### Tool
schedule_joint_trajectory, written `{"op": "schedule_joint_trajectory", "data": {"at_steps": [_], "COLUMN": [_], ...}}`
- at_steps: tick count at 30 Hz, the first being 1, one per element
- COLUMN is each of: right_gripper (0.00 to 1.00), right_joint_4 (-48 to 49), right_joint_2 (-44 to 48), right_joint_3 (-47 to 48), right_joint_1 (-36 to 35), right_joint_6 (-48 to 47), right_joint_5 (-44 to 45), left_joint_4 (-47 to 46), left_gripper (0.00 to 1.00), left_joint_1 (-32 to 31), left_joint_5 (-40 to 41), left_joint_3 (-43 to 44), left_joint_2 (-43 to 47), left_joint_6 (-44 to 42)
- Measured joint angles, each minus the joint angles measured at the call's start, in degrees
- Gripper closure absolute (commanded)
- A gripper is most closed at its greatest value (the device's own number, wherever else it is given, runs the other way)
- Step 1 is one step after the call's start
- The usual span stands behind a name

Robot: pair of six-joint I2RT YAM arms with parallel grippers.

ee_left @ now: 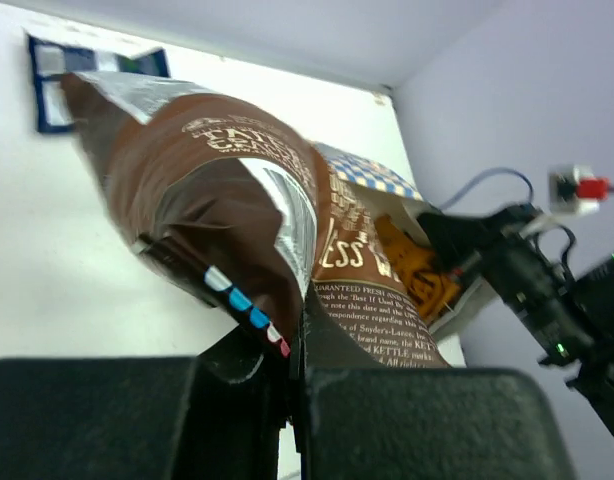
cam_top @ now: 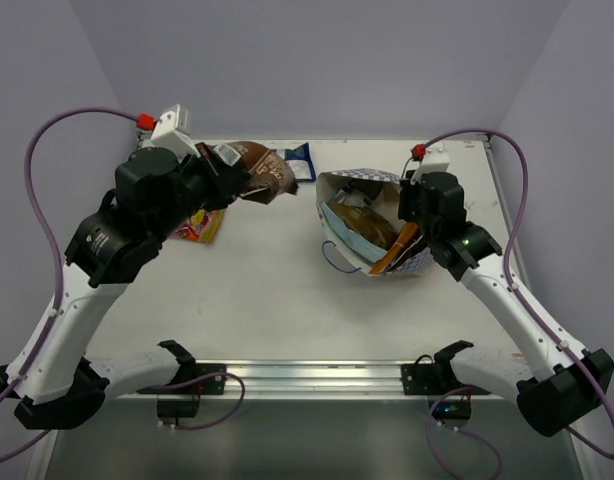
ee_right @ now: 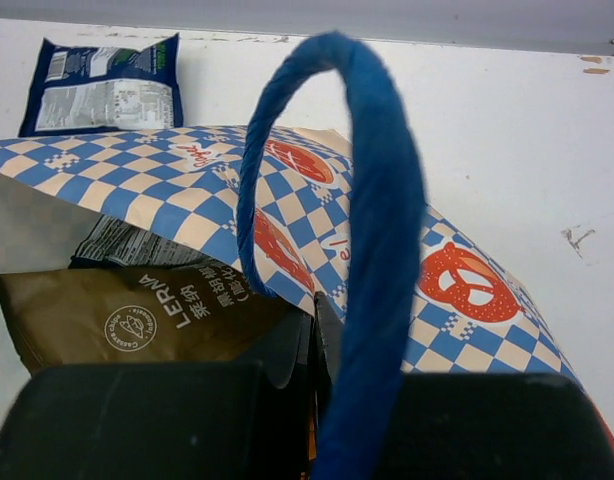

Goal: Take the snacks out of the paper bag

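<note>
With left gripper (cam_top: pixel 230 168) (ee_left: pixel 297 362) pinched shut on an edge of one dark brown chip bag (cam_top: pixel 268 172) (ee_left: pixel 217 190), held that bag at upper centre-left of the overhead view, apart from the paper bag (cam_top: pixel 419 263) (ee_right: pixel 467 300). With right gripper (cam_top: pixel 411 222) (ee_right: pixel 312 345) closed on the paper bag's right rim, just beside one blue cord handle (ee_right: pixel 379 200), held the mouth open at right of centre. Found bare table (cam_top: pixel 277 300) across the lower middle, between the two arms, and a strip of it between the bag and the right edge. Counted two snacks lying outside: one blue-and-white packet (cam_top: pixel 300 160) (ee_right: pixel 102 85) near the far edge at upper centre, one red-and-yellow packet (cam_top: pixel 201 226) partly under the left arm. Made out at least two inside the bag: one olive-tan packet (cam_top: pixel 364 226) (ee_right: pixel 147 315) and one orange packet (cam_top: pixel 398 249); could not count those hidden beneath.
</note>
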State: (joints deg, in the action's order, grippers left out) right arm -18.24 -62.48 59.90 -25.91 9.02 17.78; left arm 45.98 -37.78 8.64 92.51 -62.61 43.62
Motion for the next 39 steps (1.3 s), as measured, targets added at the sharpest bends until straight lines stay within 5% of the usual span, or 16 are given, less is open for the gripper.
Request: {"op": "schedule_joint_trajectory", "data": {"at_steps": [5,13,16,17,20,23,27,32,39], "right_gripper": [1.0,1.0,1.0,1.0,1.0,1.0,1.0,1.0,1.0], "right_joint_4": [-0.35,-0.96,-1.27,-1.44,-1.68,-1.73,-1.99,-2.69,-4.44], "right_joint_2": [0.13,0.42,0.87,1.11,1.79,2.58,3.08,2.86,2.64], "right_joint_3": [-0.04,-0.02,-0.02,-0.02,-0.04,-0.17,-0.24,-0.04,1.07], "right_joint_1": [1.42,1.6,1.6,1.6,1.62,1.62,1.57,0.35,-0.81], "right_joint_6": [0.0,-0.02,-0.04,-0.13,-0.81,-1.57,-2.32,-3.56,-5.01], "right_joint_5": [1.03,0.92,0.59,0.37,-1.07,-2.62,-4.13,-4.42,-4.48], "left_joint_4": [-0.13,-12.22,-20.35,-22.99,-27.19,-26.53,-25.2,-26.05,-29.03], "left_gripper": [1.0,1.0,0.82,0.59,0.14,0.04,0.07,0.07,0.07], "left_joint_1": [2.58,8.41,8.92,9.2,10.93,12.57,12.66,10.36,-12.2], "left_joint_5": [4.26,-4.02,-4.07,-3.91,-3.32,-2.36,-2.75,-7.61,-4.96], "left_joint_3": [4.92,-1.79,-14.43,-20.22,-38.1,-48.72,-49.99,-40.09,-27.36], "left_joint_2": [-5.53,-16.09,-14.4,-12.52,-4.79,2.49,10.05,11.06,-1.7], "left_joint_6": [-4.81,-6.86,-6.71,-6.29,-4.13,-2.82,-5.9,-14.51,-27.96]}}
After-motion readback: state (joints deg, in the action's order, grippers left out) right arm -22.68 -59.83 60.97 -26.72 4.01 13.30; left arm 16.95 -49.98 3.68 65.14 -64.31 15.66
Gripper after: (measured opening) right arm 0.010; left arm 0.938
